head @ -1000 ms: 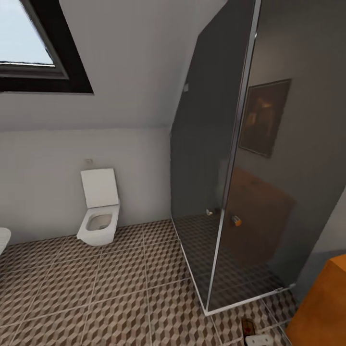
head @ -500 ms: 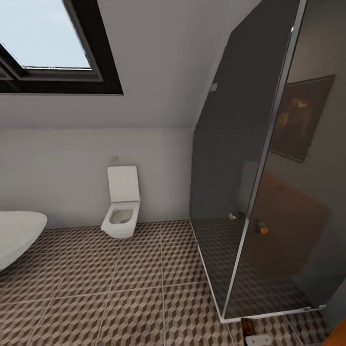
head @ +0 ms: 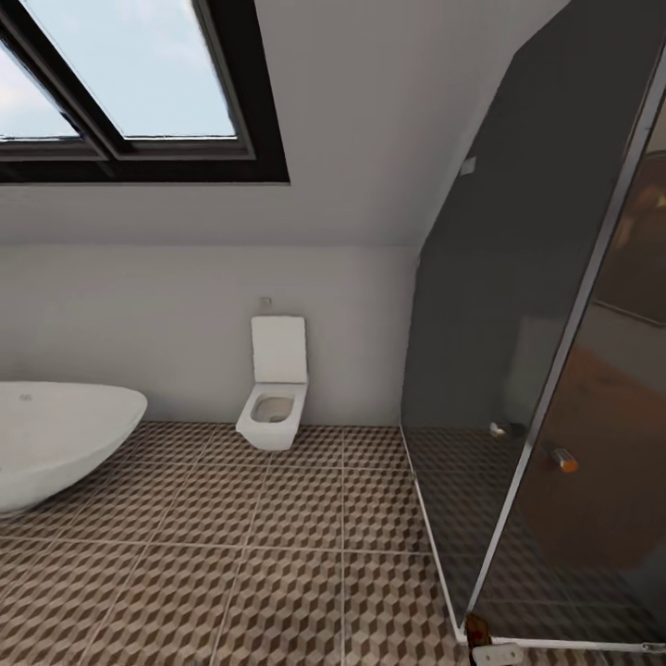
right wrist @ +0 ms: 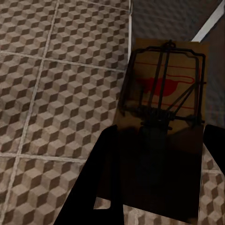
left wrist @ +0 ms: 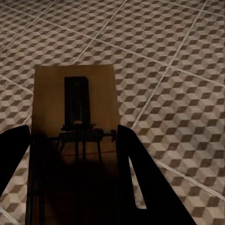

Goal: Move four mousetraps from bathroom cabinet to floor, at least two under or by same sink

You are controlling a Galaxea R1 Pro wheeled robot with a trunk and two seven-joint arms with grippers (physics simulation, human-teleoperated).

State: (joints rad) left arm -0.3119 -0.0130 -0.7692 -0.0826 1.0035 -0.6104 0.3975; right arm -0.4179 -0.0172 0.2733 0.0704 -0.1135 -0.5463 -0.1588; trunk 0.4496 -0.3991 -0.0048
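While the head view takes in the toilet point(head: 274, 407), tub point(head: 55, 444) and shower glass point(head: 518, 370), each pincer is clamped on a mousetrap: left pincer point(left wrist: 70, 154) on one trap point(left wrist: 75, 117), right pincer point(right wrist: 159, 154) on another point(right wrist: 164, 93), both held above the floor point(head: 277, 555). So two are out, none placed yet, and no sink in sight.

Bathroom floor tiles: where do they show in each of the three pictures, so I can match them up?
Head view: the bathroom floor fills the lower part, between the bathtub and the shower glass.
Left wrist view: bathroom floor around the mousetrap in the left gripper.
Right wrist view: bathroom floor beside the second mousetrap in the right gripper.
Shared landmark: the cube pattern with pale grout lines.
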